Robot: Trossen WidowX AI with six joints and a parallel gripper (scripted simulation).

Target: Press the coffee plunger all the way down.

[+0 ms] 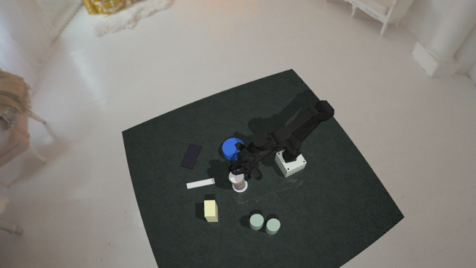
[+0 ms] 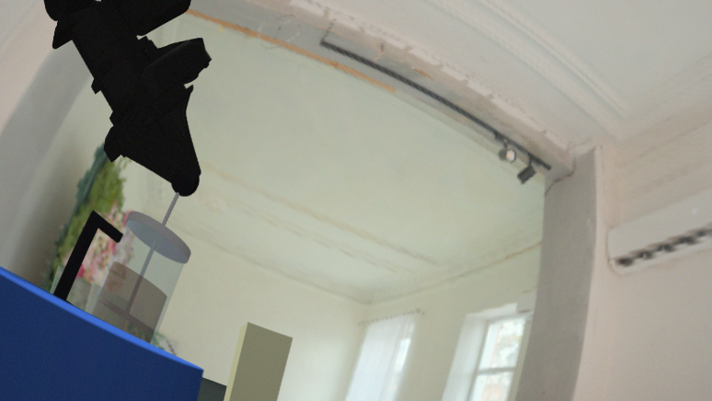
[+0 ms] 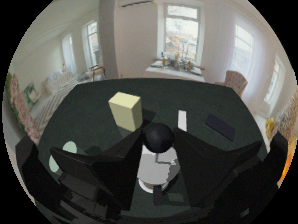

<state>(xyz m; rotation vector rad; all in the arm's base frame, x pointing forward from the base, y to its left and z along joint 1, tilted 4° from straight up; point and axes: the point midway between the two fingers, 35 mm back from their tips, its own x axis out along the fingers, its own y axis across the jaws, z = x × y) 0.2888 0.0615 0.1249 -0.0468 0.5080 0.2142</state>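
The coffee press (image 1: 237, 179) (image 2: 171, 279) (image 3: 152, 170) stands upright on the dark table, with a clear body, a grey lid and a black handle. My gripper (image 2: 185, 183) (image 3: 158, 131) is shut on the round black plunger knob (image 3: 158, 138). The knob is above the lid, and a short length of the thin rod (image 2: 170, 209) shows between them in the exterior view. The rod runs down inside the body into the brown coffee, where the plunger disc shows faintly, low down. In the top view the arm covers the fingertips.
A blue round object (image 1: 229, 148) (image 2: 99, 358) stands close to the press, under the arm. A yellow block (image 1: 210, 209) (image 3: 126, 110), a white bar (image 1: 200, 183) (image 3: 182, 120), a dark flat slab (image 1: 190, 156) (image 3: 220, 127) and two green cylinders (image 1: 256, 221) (image 1: 273, 225) also lie on the table (image 1: 159, 139).
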